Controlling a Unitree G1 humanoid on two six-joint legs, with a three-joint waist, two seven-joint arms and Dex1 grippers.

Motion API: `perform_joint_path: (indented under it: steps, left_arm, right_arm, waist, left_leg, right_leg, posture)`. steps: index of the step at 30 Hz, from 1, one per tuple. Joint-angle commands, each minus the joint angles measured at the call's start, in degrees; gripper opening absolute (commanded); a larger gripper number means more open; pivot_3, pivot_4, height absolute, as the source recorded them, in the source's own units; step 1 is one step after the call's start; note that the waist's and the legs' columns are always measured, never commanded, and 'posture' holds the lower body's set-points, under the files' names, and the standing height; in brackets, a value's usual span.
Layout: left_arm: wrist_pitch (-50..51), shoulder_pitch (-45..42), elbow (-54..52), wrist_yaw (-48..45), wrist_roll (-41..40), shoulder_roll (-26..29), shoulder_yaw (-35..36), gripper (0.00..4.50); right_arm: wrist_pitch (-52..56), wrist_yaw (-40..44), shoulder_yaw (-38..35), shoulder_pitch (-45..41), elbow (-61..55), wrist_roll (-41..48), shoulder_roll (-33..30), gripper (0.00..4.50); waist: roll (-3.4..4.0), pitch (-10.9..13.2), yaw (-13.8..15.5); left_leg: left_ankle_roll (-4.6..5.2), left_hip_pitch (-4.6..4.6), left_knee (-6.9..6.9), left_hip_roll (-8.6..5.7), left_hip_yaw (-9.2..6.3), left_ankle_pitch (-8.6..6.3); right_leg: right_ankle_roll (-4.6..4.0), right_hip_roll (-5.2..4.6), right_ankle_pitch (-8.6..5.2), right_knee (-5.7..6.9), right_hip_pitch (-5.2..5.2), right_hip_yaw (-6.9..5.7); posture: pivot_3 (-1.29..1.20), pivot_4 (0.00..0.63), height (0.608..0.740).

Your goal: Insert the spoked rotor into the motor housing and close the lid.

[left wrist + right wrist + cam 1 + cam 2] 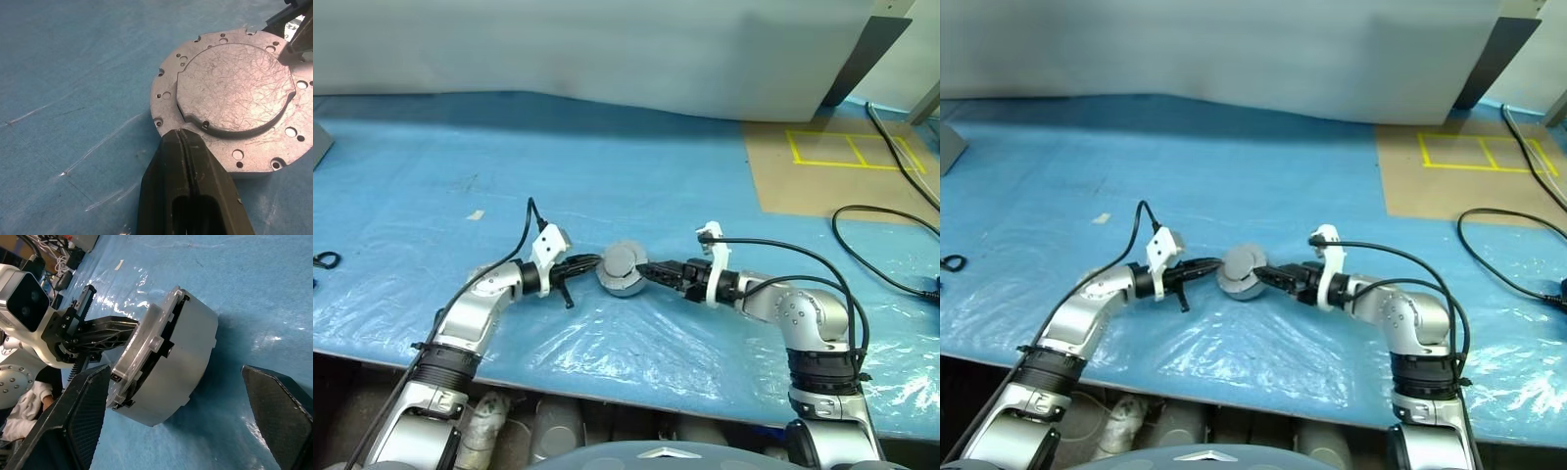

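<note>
Where the two arms meet over the blue plastic sheet on the bench, the motor housing rests as a shallow gray metal cup, tipped slightly rather than flat. Its lid sits on the cup, the plain gray outer face with its raised round hub turned toward the left arm; in the right wrist view a thin dark gap runs between the lid's rim and the cup wall, so the lid is not fully seated on that side. Small holes ring the lid's flange.

On the housing's left side, the left pincer is clenched, its two black fingers pressed together with nothing between them, their tips touching the edge of the lid's flange. On the opposite side, the right pincer is spread wide and released: its fingers stand on either side of the housing's body, apart from it and gripping nothing. In the head views the housing lies directly between the two pincer tips.

Farther off, black cables loop over the sheet to the right, beside a brown board marked with yellow tape lines.
</note>
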Motion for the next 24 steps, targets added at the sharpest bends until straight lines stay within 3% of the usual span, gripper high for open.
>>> perform_joint_path:
  steps: [1,4,12,16,21,24]
  left_arm:
    - [0.7,0.8,1.3,-1.1,1.1,0.7,-1.2,0.00]
    - [0.3,0.7,1.8,-1.2,1.4,0.8,-1.2,0.00]
    - [-0.2,0.4,2.4,-1.5,1.7,0.5,-1.1,0.00]
    - [-0.1,0.2,2.6,-1.5,1.6,0.3,-0.8,0.00]
    - [2.2,1.1,-0.1,-2.8,-0.4,0.8,-0.2,0.00]
    - [9.7,4.0,-8.2,-7.4,-7.7,3.6,1.7,0.00]
  right_arm:
    - [-0.1,-1.4,-0.1,-0.2,-1.8,1.5,1.0,4.45]
    - [-0.6,-2.1,-0.9,-0.2,-1.5,2.6,2.7,4.45]
    - [0.3,-2.9,-1.0,0.0,-2.5,4.8,3.6,1.90]
    - [0.1,-2.5,0.6,0.5,-3.5,5.3,2.8,1.20]
    - [0.1,-3.1,1.0,0.2,-3.0,5.7,3.5,1.17]
    - [0.8,-3.9,0.3,-0.2,-1.8,5.9,4.2,1.17]
  waist:
    - [0.00,0.0,0.0]
    - [0.00,0.0,0.0]
    - [0.03,0.0,0.0]
    - [0.09,0.0,0.0]
    - [0.11,0.0,0.0]
    - [0.10,0.0,-0.3]
  left_leg:
    - [0.00,0.00,0.00,0.00,0.00,0.00]
    - [0.00,0.00,0.00,0.00,0.00,0.00]
    - [-0.01,0.00,-0.03,0.00,0.00,0.00]
    - [0.00,0.07,-0.02,0.00,0.00,0.00]
    - [0.00,0.08,-0.02,0.01,0.01,0.00]
    - [-0.01,0.04,-0.03,0.00,0.02,0.00]
  right_leg:
    - [0.00,0.00,0.00,0.00,0.00,0.00]
    - [0.01,0.00,0.00,0.00,0.00,0.00]
    - [0.02,-0.01,0.00,-0.01,0.00,-0.01]
    - [0.03,-0.03,-0.01,-0.02,0.06,0.01]
    - [0.04,-0.04,-0.02,-0.01,0.05,0.04]
    - [0.04,-0.01,-0.03,-0.02,-0.02,0.03]
  posture:
    - [0.00,0.150,0.740]
    - [0.00,0.150,0.740]
    - [0.00,0.150,0.740]
    - [0.00,0.150,0.740]
    - [0.00,0.150,0.740]
    - [0.00,0.150,0.740]
